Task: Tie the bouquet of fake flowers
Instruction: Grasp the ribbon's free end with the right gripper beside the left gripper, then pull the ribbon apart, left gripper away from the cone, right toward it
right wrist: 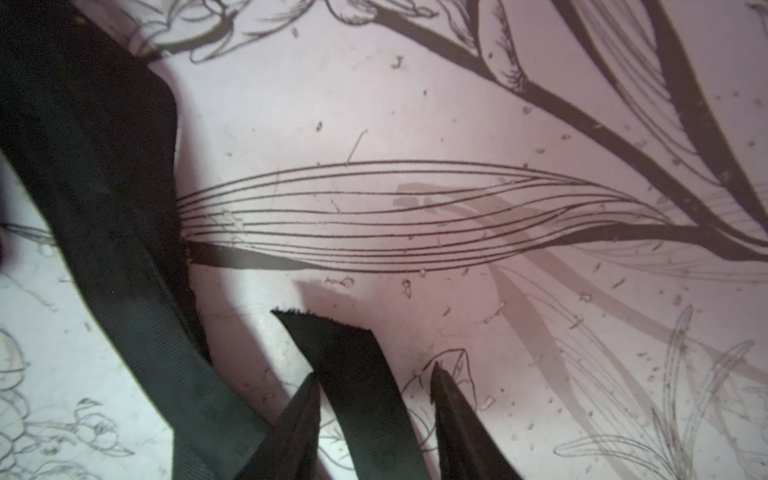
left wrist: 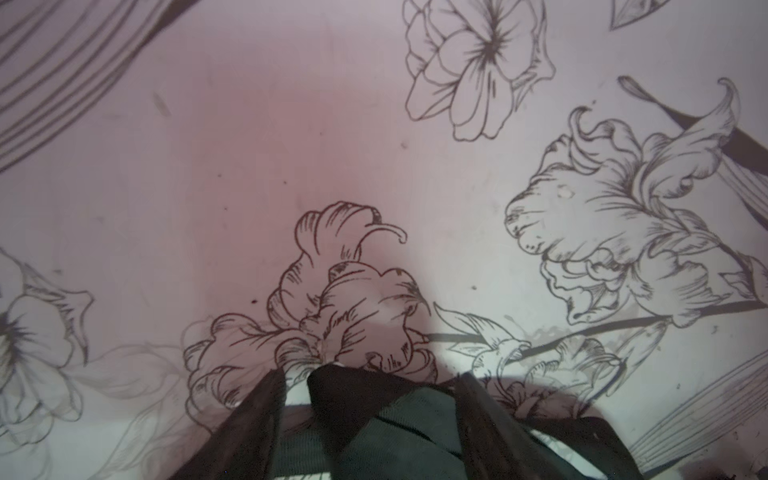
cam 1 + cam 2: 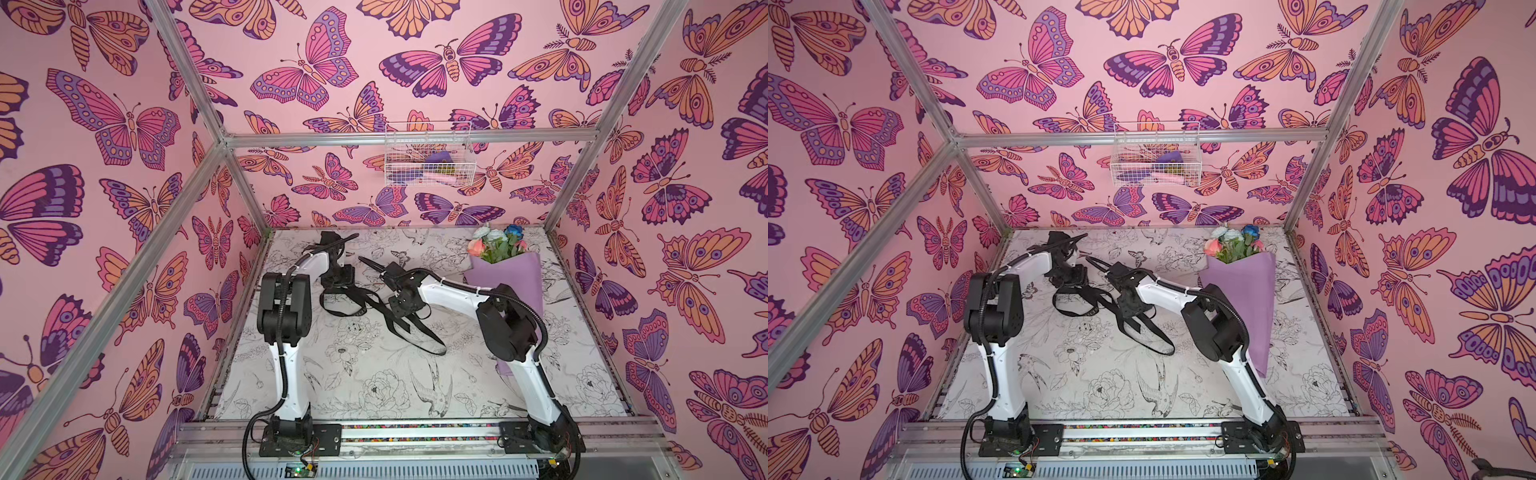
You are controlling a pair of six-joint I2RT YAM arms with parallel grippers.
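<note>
Pink walls printed with orange, magenta and purple butterflies are seen around a white tabletop covered in black line drawings of flowers and birds, and a white wire basket is hung on the rear wall above it. The bouquet of fake flowers, with peach-pink, pale and deep blue blooms and green leaves wrapped in a cone of lilac paper, is laid at the right rear of the table in both top views. Its blooms are turned towards the rear wall and its lower part is hidden behind the right arm. It is touched by neither gripper. A long black woven ribbon is spread in loose loops at the middle of the table, well to the left of the bouquet. The left gripper is lowered over the ribbon's upper left loop. In the left wrist view its jaws are seen standing apart, with a folded part of the ribbon between them and a strip of table showing beside one finger, so nothing is clamped. The right gripper is lowered just to the right of it. In the right wrist view a frayed ribbon end is seen between its parted jaws, laid against one finger and clear of the other, so it is not pinched.
</note>
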